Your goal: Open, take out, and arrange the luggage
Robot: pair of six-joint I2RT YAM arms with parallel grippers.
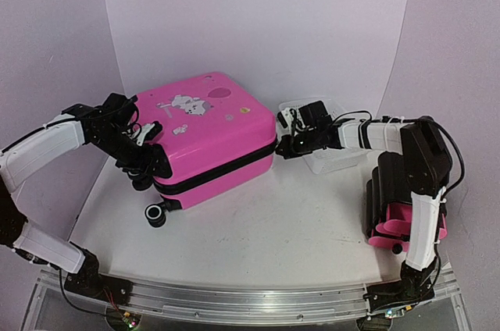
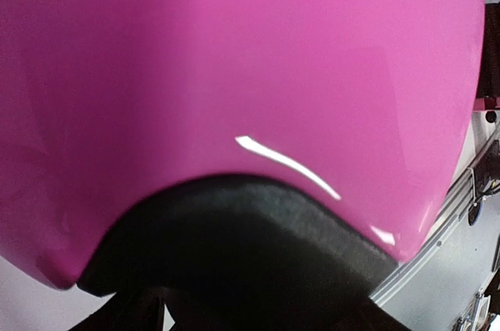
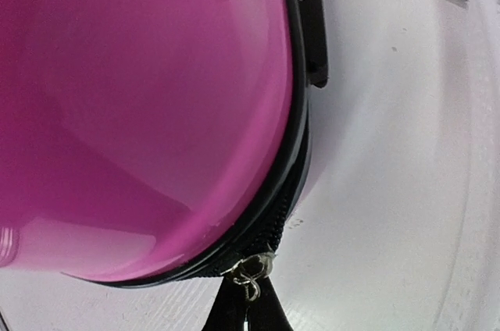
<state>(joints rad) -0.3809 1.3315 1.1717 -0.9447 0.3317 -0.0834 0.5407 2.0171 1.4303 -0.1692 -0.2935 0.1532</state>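
The luggage, a hot-pink hard-shell suitcase, lies flat and closed on the table, sticker side up, with its wheels toward the near left. My left gripper is at its left end. In the left wrist view one black finger pad presses against the pink shell; the other finger is hidden. My right gripper is at the suitcase's right corner. In the right wrist view it is shut on the metal zipper pull of the black zipper band.
A pale plastic basket stands just behind the right gripper. A small black cabinet with pink drawers stands on the right, against the right arm. A metal rail runs along the near edge.
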